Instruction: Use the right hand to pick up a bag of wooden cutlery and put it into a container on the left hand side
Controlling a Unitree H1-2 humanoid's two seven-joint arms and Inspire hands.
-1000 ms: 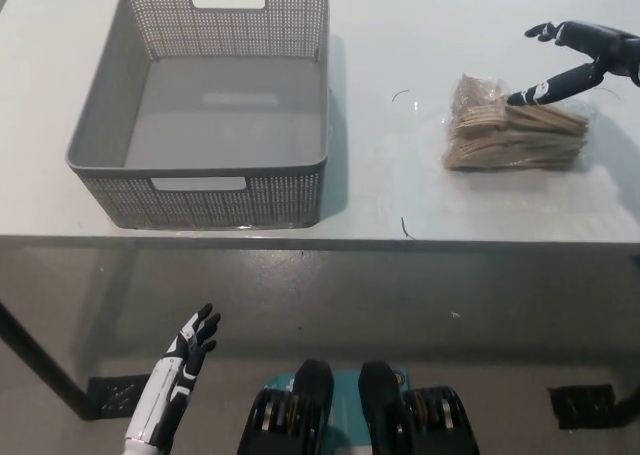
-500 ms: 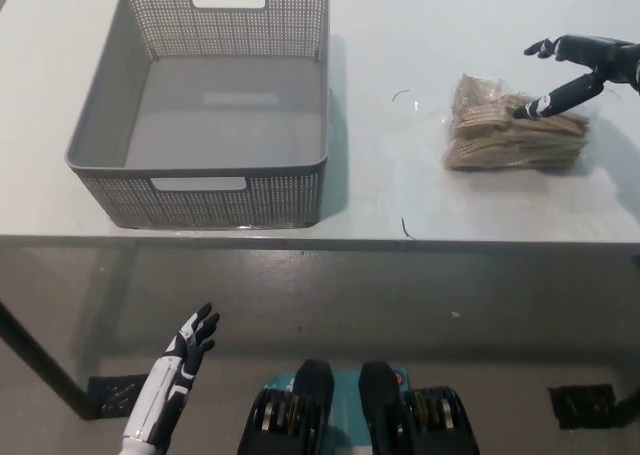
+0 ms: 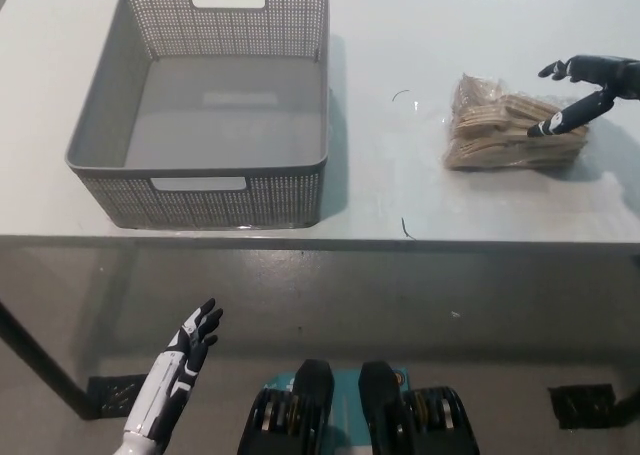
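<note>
A clear bag of wooden cutlery (image 3: 510,127) lies on the white table (image 3: 400,190) at the right. My black right hand (image 3: 588,87) hovers at the bag's right end, open, fingers spread, one fingertip above the right part of the bag. An empty grey perforated basket (image 3: 210,200) stands on the left part of the table. My white left hand (image 3: 180,370) rests open below the table's front edge at the lower left.
The table's front edge runs across the picture just under the basket. Two small dark scraps (image 3: 405,227) lie on the table between basket and bag. Grey floor shows below the edge.
My right hand has drawn back to the right and slightly down along the bag's top. The bag, basket and left hand have stayed put.
</note>
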